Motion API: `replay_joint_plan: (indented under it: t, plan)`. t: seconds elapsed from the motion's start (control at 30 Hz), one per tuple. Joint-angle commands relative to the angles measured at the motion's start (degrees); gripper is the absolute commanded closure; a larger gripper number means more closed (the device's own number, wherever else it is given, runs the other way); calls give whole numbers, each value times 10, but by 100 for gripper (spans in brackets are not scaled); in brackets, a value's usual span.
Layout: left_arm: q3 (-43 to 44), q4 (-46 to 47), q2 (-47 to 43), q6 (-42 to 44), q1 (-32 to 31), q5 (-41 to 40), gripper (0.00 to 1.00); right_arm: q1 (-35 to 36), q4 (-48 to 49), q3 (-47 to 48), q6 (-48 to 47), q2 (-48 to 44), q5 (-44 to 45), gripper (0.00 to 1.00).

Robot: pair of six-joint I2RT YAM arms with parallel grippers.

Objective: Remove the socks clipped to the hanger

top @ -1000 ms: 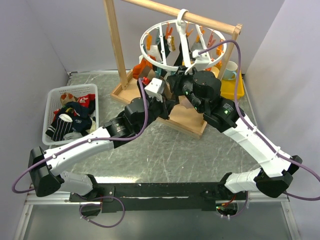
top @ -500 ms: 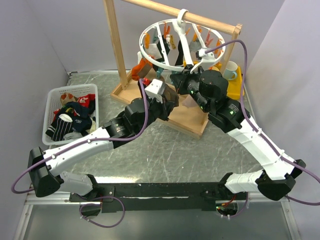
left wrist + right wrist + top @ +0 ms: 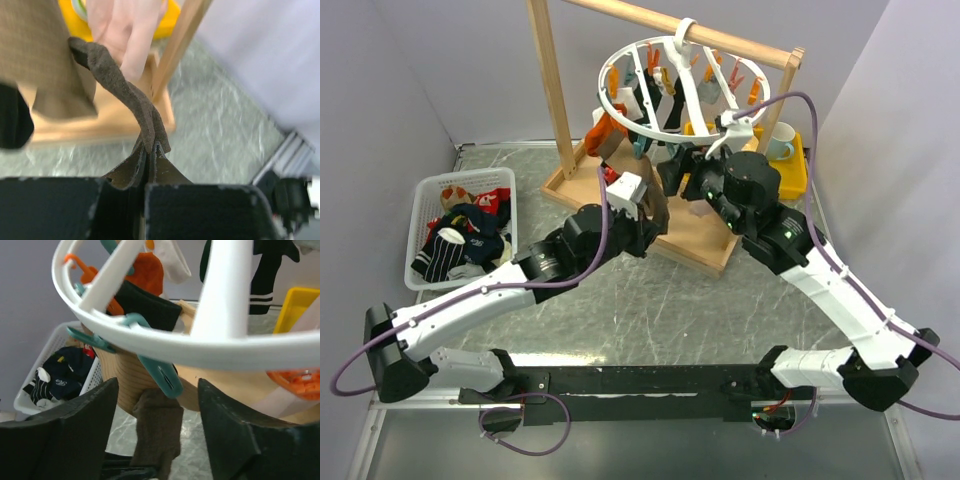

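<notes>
Support for the work is the grey marbled table (image 3: 650,300), on which the wooden frame rack (image 3: 552,90) stands. The rack's top bar carries the round white plastic hanger (image 3: 210,352) by its hook, so clipped items hang free and can be reached from below. The white rectangular mesh basket (image 3: 413,235) sits well to the left and holds loose socks (image 3: 460,240); it appears to be the drop point.

On the hanger, a black sock with white stripes (image 3: 265,275) and others hang at the far side. The limp brown sock (image 3: 132,95) is off the hanger, its top edge free of the teal clothespin (image 3: 160,372).

The left gripper (image 3: 148,150) is clamped on the lower end of the brown sock, with the fabric slack. The right gripper (image 3: 156,395) stands with its jaws apart, one finger on each side of the teal clothespin, gripping nothing. This position follows squeezing the pin to release the sock.
</notes>
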Motion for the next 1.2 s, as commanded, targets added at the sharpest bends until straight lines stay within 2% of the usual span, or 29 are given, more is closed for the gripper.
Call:
replay_joint_plan:
  t: [0.0,0.07,0.17,0.3,0.4,0.43,0.57,0.67,0.7,0.73,0.77,0.9,0.93,1.07,1.1,1.13,1.17]
  plan:
    - [56,-159,-31,-7,-3,25,99,-4,9,-54,-15,-69,3,25]
    - [75,-244,-35,-14,-2,-18,99,-5,13,-99,-12,-109,-4,25]
    - [61,-303,-62,-26,4,-88,99,-6,19,-160,-4,-168,-8,25]
    - [36,-343,-111,-41,56,-96,99,-6,9,-229,7,-242,-7,25]
    - [35,-375,-135,-45,154,-75,99,-5,-12,-273,11,-293,6,24]
    - [30,-377,-147,-43,205,-70,99,-5,-23,-282,11,-304,10,24]
    - [11,-367,-157,-34,309,-53,99,-6,-48,-339,15,-355,24,24]
    - [-14,-326,-147,-37,397,17,99,-5,-62,-368,25,-373,18,24]
    - [-19,-314,-142,-37,446,42,99,-5,-64,-375,26,-375,15,24]
    - [-26,-294,-132,-40,469,86,99,-5,-66,-382,32,-377,11,24]
    - [-27,-285,-127,-43,490,97,99,-6,-70,-384,33,-380,1,24]
    - [8,-285,-105,-36,591,61,99,-6,-81,-383,37,-378,-34,24]
    - [20,-297,-94,-27,604,33,99,-6,-84,-380,39,-377,-40,24]
    - [47,-276,-68,-9,643,35,99,-5,-95,-376,39,-385,-59,24]
    - [48,-271,-62,-7,646,39,96,-5,-95,-377,39,-389,-61,24]
    - [49,-267,-49,1,646,43,82,-5,-97,-381,39,-393,-60,23]
    - [51,-270,-40,5,647,45,32,-6,-99,-382,40,-400,-60,24]
